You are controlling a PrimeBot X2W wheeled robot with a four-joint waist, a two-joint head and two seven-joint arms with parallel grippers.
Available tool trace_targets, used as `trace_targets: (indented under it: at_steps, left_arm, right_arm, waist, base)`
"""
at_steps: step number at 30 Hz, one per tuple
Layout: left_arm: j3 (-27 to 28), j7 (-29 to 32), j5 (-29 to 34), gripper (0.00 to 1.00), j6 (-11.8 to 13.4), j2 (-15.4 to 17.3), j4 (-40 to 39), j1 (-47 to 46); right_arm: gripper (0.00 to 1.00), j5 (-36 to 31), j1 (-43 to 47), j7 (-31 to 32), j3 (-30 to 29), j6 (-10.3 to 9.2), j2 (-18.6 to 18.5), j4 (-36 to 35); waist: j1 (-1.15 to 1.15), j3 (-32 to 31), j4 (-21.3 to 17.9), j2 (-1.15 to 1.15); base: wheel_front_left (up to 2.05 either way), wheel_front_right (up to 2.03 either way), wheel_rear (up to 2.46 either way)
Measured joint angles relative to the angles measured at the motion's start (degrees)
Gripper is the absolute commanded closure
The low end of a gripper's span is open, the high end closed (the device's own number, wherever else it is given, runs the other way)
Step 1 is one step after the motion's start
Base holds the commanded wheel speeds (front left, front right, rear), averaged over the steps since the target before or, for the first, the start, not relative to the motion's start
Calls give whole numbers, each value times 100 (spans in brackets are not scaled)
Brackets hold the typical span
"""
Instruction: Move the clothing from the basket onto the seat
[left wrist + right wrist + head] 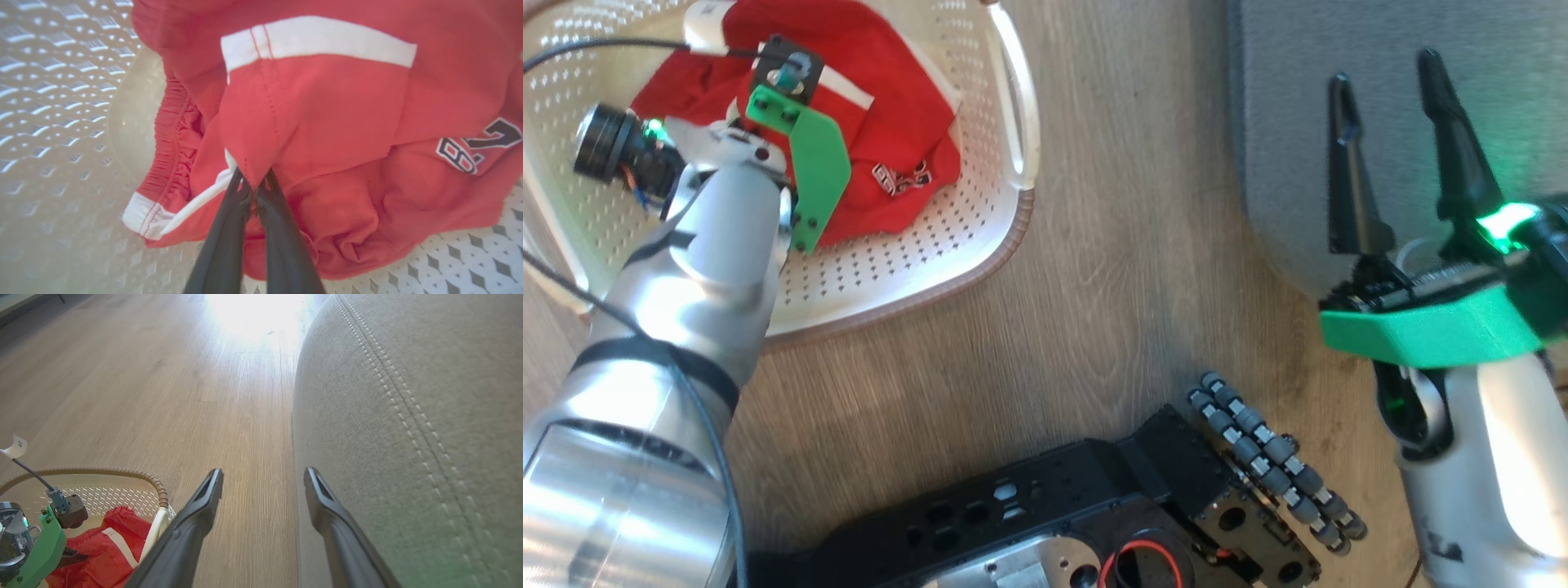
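The clothing is a bright red heap with white trim, lying in the cream perforated basket at the upper left of the head view. My left arm reaches down into the basket. In the left wrist view my left gripper is shut on a raised fold of the red clothing, just below a white band. My right gripper hangs open and holds nothing, over the near edge of the grey seat. The right wrist view shows the right gripper beside the seat, with the basket at lower left.
Wooden floor lies between the basket and the seat. My black base with its roller wheel fills the bottom middle. A thin black cable runs across the basket to my left wrist.
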Motion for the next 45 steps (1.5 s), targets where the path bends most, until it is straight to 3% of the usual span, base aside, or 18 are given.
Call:
trace_targets:
  at_steps: [9,20,25,35,45]
  left_arm:
    - [124,-728,-355,100,71,20,2,650]
    - [381,-2303,-818,100,143,-168,0,1507]
    - [407,-2649,-914,100,201,-215,-287,1800]
    - [623,-2684,-701,100,543,-85,-2613,2732]
    - [1071,-2686,-320,100,544,41,-4647,3663]
  right_arm:
    - [0,-53,-264,2,134,5,85,335]
    - [0,-203,154,9,203,4,3,690]
    - [0,-254,313,9,260,4,-45,832]
    - [0,-379,667,9,288,4,-45,957]
    - [0,-497,1079,9,291,4,-26,1004]
  waist:
    - [0,-746,-112,0]
    - [0,-2175,90,0]
    - [-1,-2803,217,0]
    - [-1,-3735,474,0]
    - [-1,-4605,672,0]
  base:
    - [0,0,0]
    - [0,0,0]
    - [0,0,0]
    - [0,0,0]
    - [0,0,0]
